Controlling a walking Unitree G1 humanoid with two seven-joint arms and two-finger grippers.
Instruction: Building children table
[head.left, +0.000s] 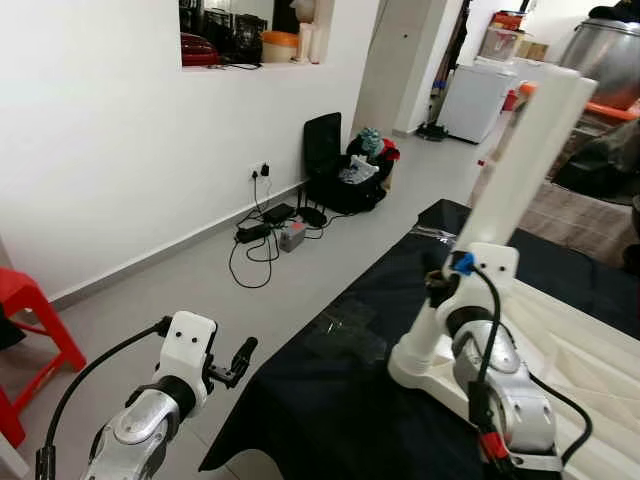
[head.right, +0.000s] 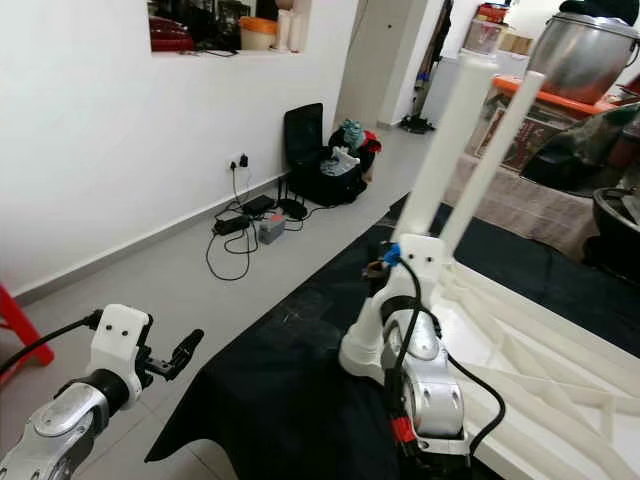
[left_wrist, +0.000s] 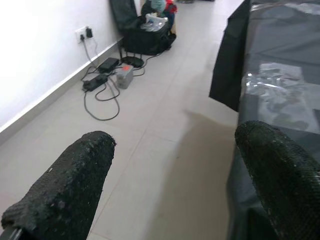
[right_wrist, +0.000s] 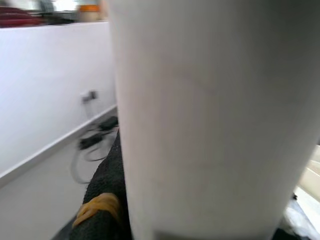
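Two white plastic table legs stand up from the upturned white plastic child's tabletop (head.right: 540, 340), which lies on a black cloth (head.right: 290, 390) whose near-left edge hangs over grey floor tiles (head.left: 250, 300); open floor runs from that edge to the white wall, broken by a tangle of black cables (head.left: 262, 240) at the skirting. The nearer white leg (head.right: 445, 150) rises from the tabletop's corner nearest that cloth edge, and the right gripper (head.right: 385, 262) is at its base, though whether its fingers clamp the leg cannot be told. The left gripper (left_wrist: 175, 190) hovers over the floor just off the cloth's edge, its fingers (left_wrist: 70, 185) spread wide and holding nothing.
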